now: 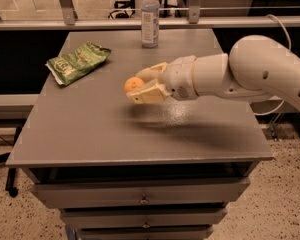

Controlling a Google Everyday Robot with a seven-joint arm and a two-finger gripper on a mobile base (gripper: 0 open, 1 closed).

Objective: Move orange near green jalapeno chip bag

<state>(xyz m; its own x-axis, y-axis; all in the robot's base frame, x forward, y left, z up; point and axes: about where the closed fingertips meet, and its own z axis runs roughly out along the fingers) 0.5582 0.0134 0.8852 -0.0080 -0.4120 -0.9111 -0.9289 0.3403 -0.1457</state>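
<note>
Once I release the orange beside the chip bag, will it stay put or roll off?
The orange is round and the table top looks flat and smooth, so it may roll if dropped. It seems firm: the end effector, above mid-table, grips it without visible squashing. The crinkled bag would likely stop it.

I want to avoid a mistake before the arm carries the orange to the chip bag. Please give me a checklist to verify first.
1. The orange sits between the jaws of the gripper, over the middle of the table: ok.
2. The orange is lifted off the table, with a shadow beneath: ok.
3. The green jalapeno chip bag is in view, lying at the rear left: ok.
4. The way leftward from the orange to the bag holds no other thing: ok.
5. The bottle stands upright at the rear edge, off that way: ok.
6. Grip firm enough for the carry: cannot tell.
</note>
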